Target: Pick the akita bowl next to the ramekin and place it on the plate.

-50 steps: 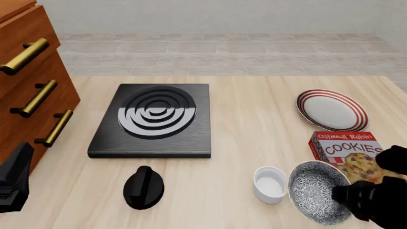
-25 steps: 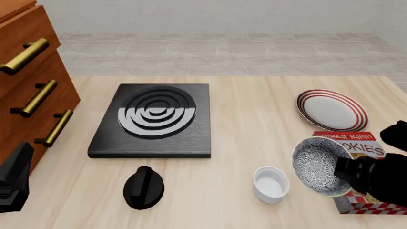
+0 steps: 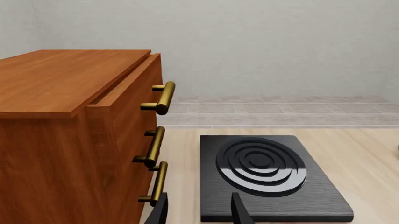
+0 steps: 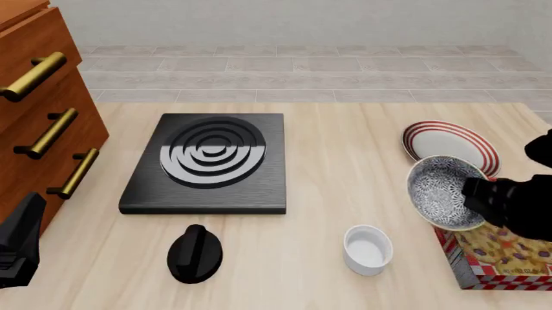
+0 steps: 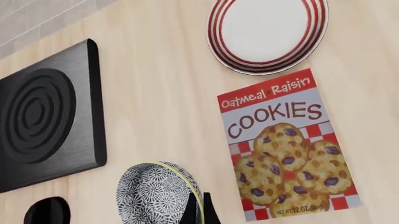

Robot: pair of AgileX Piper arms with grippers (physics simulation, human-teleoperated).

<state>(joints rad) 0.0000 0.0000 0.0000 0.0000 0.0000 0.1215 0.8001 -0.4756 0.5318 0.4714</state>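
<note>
black hotplate (image 4: 208,161), black knob-shaped object (image 4: 195,253) just in front, cookie box (image 5: 286,145), wooden drawer cabinet (image 3: 68,135) with brass handles

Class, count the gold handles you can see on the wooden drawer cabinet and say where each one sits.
3, stacked down the cabinet front at the table's left: top handle, middle handle, bottom handle. More might lie outside the frame.
</note>
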